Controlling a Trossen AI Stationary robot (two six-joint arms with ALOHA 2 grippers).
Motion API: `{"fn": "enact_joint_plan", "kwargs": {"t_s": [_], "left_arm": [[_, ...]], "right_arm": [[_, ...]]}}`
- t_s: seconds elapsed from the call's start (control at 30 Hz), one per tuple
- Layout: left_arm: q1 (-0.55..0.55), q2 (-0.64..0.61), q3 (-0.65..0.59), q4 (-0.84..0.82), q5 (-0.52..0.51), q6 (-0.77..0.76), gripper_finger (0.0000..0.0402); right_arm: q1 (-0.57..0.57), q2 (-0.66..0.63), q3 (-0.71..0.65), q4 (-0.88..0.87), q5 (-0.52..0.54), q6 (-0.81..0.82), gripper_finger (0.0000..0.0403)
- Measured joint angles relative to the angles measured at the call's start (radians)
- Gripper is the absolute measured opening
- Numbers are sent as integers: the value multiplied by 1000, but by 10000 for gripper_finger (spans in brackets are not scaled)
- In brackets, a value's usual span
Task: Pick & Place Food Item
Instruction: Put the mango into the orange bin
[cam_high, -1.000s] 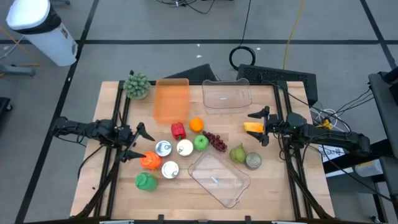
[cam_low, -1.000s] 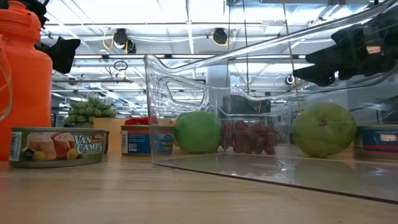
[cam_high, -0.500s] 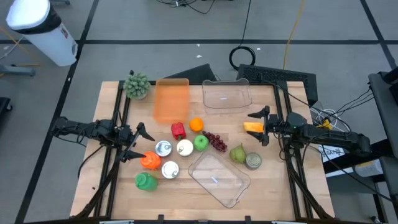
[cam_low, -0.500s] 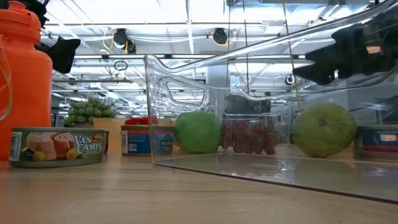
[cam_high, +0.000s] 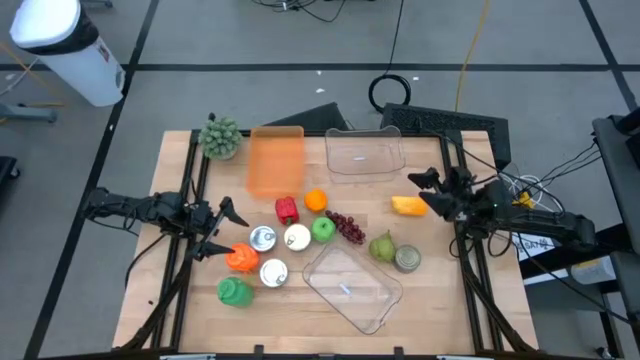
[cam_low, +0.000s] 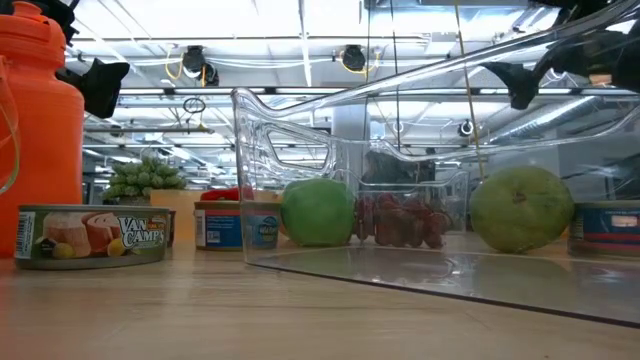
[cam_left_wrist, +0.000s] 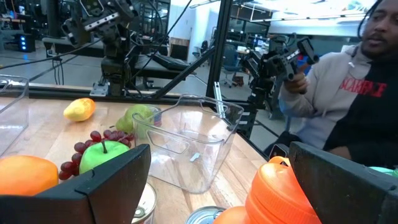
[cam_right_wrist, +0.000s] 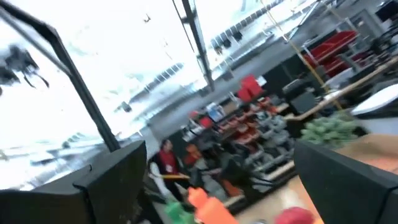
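Note:
Food lies mid-table: a yellow fruit (cam_high: 408, 205), an orange (cam_high: 316, 200), a red pepper (cam_high: 287, 210), grapes (cam_high: 347, 228), a green apple (cam_high: 323, 230) and a pear (cam_high: 383, 246). Two clear containers stand there, one near (cam_high: 352, 287) and one far (cam_high: 364, 152). My right gripper (cam_high: 432, 192) hovers open just right of the yellow fruit, tipped upward and rolled. It shows open in its own view too (cam_right_wrist: 217, 186). My left gripper (cam_high: 226, 230) waits open and level at the left (cam_left_wrist: 211, 186), beside an orange bottle (cam_high: 241, 258).
Cans (cam_high: 263, 238) (cam_high: 273, 272) (cam_high: 407, 259) and a green bottle (cam_high: 235, 291) stand among the food. An orange tray (cam_high: 274, 162) and a green plant (cam_high: 220, 137) sit at the far left. A person (cam_left_wrist: 348, 93) sits beyond the table.
My right gripper has tipped its fingers upward, rolled about its own axis and risen a little beside the yellow fruit, staying open. Its wrist view now looks up into the room. Nothing on the table has moved.

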Motion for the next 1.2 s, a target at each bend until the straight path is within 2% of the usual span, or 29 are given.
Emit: {"fn": "enact_joint_plan", "kwargs": {"t_s": [0.17,0.43,0.63,0.87,1.07,1.2], "left_arm": [[0,0,0,0,0,0,397],[0,0,0,0,0,0,397],[1,0,0,0,0,0,397],[1,0,0,0,0,0,397],[1,0,0,0,0,0,397],[1,0,0,0,0,0,397]], "right_arm": [[-1,1,0,11,50,3,389],[-1,3,0,56,191,-122,389],[-1,25,0,-85,220,-33,389],[-1,91,0,-272,316,85,389],[-1,149,0,-281,233,50,389],[-1,163,14,-280,171,-53,389]]}}
